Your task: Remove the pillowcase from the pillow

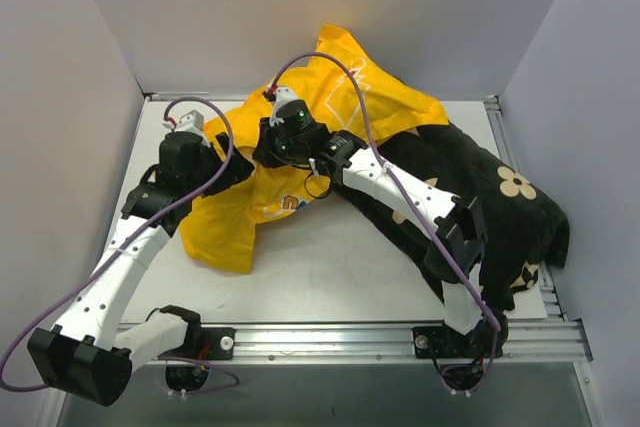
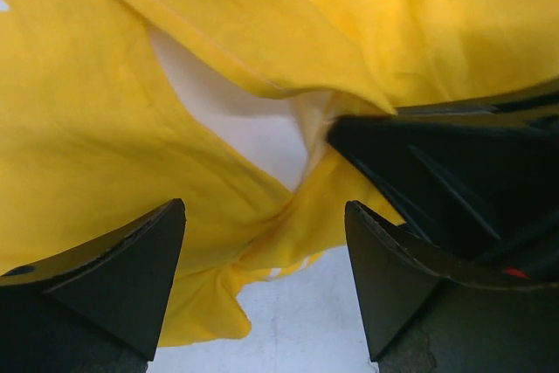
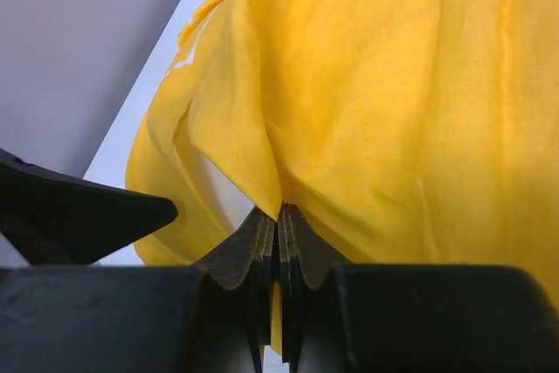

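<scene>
The yellow pillowcase [image 1: 330,107] lies crumpled across the middle and back of the table. My right gripper [image 1: 268,152] is shut on a fold of its yellow fabric [image 3: 367,85], pinched at the fingertips [image 3: 279,213]. My left gripper [image 1: 232,169] is open at the case's left side, with yellow cloth [image 2: 87,146] lying ahead of and between its jaws [image 2: 264,211], not gripped. A patch of the white pillow [image 2: 236,120] shows through a gap in the case; the rest is hidden. The two grippers are close together.
A black cloth with tan flowers [image 1: 500,197] lies at the right, under the right arm. The right gripper's black body [image 2: 454,172] fills the right of the left wrist view. Grey walls enclose the table [image 1: 330,267] on three sides.
</scene>
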Tool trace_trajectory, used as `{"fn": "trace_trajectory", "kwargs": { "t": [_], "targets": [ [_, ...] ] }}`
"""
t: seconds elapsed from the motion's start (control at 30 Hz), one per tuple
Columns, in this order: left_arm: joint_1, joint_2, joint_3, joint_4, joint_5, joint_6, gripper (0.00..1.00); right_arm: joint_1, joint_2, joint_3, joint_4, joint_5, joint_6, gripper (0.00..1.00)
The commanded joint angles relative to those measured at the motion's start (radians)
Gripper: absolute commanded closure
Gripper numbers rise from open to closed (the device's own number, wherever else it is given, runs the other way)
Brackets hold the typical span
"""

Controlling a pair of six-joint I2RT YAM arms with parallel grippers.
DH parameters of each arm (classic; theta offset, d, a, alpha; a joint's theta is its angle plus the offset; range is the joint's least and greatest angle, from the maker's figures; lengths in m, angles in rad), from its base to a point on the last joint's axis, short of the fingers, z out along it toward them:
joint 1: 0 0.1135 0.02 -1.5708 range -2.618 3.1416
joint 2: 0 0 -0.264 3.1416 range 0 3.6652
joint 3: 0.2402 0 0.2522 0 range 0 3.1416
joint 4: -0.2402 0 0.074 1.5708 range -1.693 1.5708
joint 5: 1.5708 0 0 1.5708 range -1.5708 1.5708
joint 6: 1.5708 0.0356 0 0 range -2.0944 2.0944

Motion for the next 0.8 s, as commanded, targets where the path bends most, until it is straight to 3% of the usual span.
{"fn": "trace_trajectory", "kwargs": {
  "t": [0.0, 0.17, 0.27, 0.3, 0.37, 0.4, 0.53, 0.77],
  "targets": [
    [-0.017, 0.011, -0.042, 0.060, -0.153, -0.102, 0.18, 0.000, -0.003, 0.001, 0.034, 0.038, 0.002, 1.00],
    [-0.017, 0.002, -0.091, 0.106, -0.242, -0.156, 0.17, -0.002, -0.015, -0.053, 0.027, 0.073, 0.001, 1.00],
    [-0.017, 0.018, -0.101, 0.115, -0.246, -0.156, 0.23, -0.005, -0.024, -0.080, 0.024, 0.100, -0.001, 1.00],
    [-0.017, 0.026, -0.104, 0.113, -0.245, -0.154, 0.33, -0.005, -0.029, -0.084, 0.020, 0.109, -0.005, 1.00],
    [-0.017, 0.034, -0.120, 0.113, -0.233, -0.154, 0.46, -0.003, -0.035, -0.097, 0.011, 0.121, -0.013, 1.00],
    [-0.017, 0.031, -0.128, 0.115, -0.217, -0.156, 0.69, -0.002, -0.038, -0.100, 0.008, 0.148, -0.018, 1.00],
    [-0.017, -0.003, -0.176, 0.083, -0.194, -0.139, 0.97, -0.006, -0.029, -0.105, -0.027, 0.198, -0.047, 1.00],
    [-0.015, -0.147, -0.245, -0.121, -0.220, -0.160, 1.00, -0.043, -0.015, -0.100, -0.087, 0.305, -0.084, 1.00]
  ]
}}
